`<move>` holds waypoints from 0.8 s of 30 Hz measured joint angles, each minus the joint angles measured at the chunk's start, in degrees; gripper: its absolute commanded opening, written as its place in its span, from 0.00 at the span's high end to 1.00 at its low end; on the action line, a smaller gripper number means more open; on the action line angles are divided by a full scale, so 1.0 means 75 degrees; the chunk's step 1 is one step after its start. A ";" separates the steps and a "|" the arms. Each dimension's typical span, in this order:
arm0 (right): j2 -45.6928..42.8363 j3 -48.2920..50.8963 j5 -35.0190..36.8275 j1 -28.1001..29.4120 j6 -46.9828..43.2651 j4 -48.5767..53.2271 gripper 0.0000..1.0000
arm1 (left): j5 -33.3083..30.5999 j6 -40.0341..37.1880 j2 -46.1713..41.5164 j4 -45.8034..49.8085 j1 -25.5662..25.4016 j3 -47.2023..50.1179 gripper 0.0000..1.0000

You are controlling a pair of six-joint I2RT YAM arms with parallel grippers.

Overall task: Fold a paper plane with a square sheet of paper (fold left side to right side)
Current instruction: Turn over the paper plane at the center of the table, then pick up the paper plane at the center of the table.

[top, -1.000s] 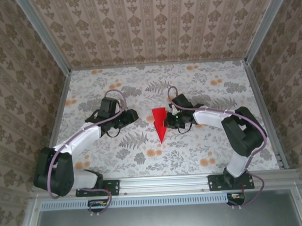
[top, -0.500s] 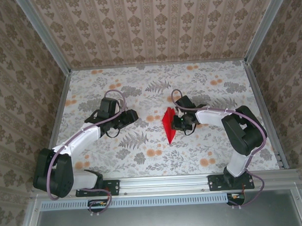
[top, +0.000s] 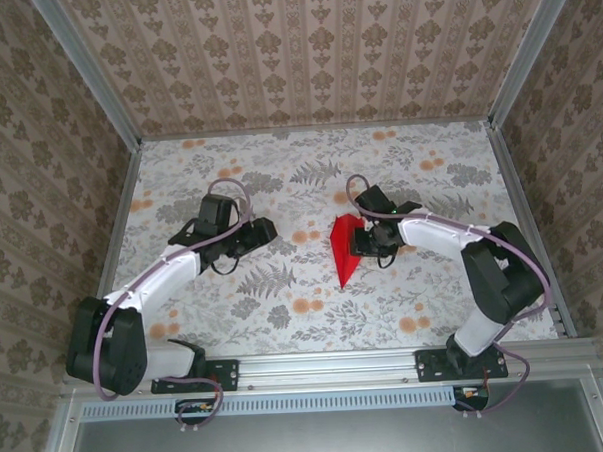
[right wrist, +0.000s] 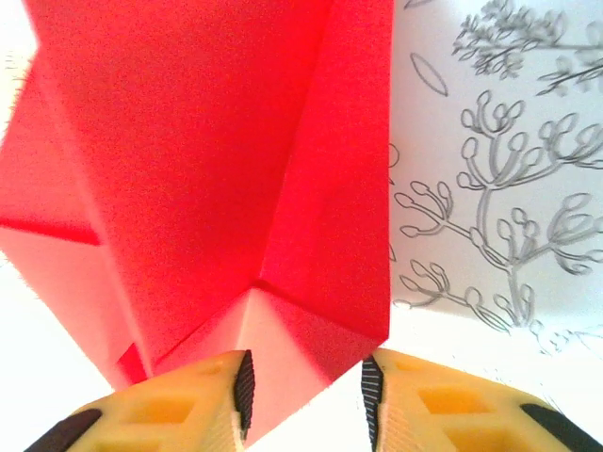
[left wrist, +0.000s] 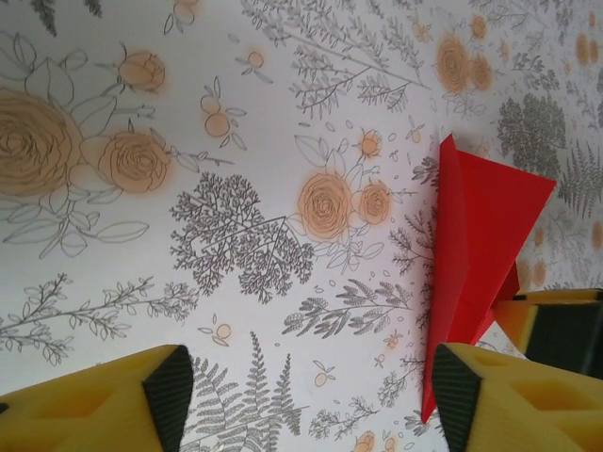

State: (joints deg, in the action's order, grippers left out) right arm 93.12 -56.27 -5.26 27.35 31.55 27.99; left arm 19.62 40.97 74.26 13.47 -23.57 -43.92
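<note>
On the flowered table's [top: 279, 167] middle lies the paper plane [top: 343, 252]; right gripper [right wrist: 306, 381], parted around its edge, should retreat straight; left gripper [left wrist: 301, 386] spread, empty.

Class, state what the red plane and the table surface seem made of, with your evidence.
Paper plane: thin matte red paper, judging by sharp creases and flat folded layers. Table: probably a printed floral covering, smooth and matte; cloth or paper unclear.
</note>
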 measured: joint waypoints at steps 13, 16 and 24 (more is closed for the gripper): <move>-0.0866 -0.0892 0.0306 0.0627 0.0268 0.1335 0.39 | -0.0379 -0.0973 -0.1413 0.0149 0.0391 -0.0201 0.00; -0.0848 -0.0889 0.0306 0.0851 0.0478 0.1338 0.36 | -0.0364 -0.1282 -0.1749 0.0117 0.0414 -0.0201 0.00; -0.0032 -0.0889 0.0306 0.1142 0.0810 0.1262 0.37 | -0.0405 -0.1947 -0.2530 0.0131 0.0417 -0.0201 0.00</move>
State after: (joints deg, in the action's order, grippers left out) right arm 92.88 -62.94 -2.96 35.92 37.63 37.45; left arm 16.58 26.37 55.29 14.46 -20.45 -45.43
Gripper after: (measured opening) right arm 0.637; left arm 0.999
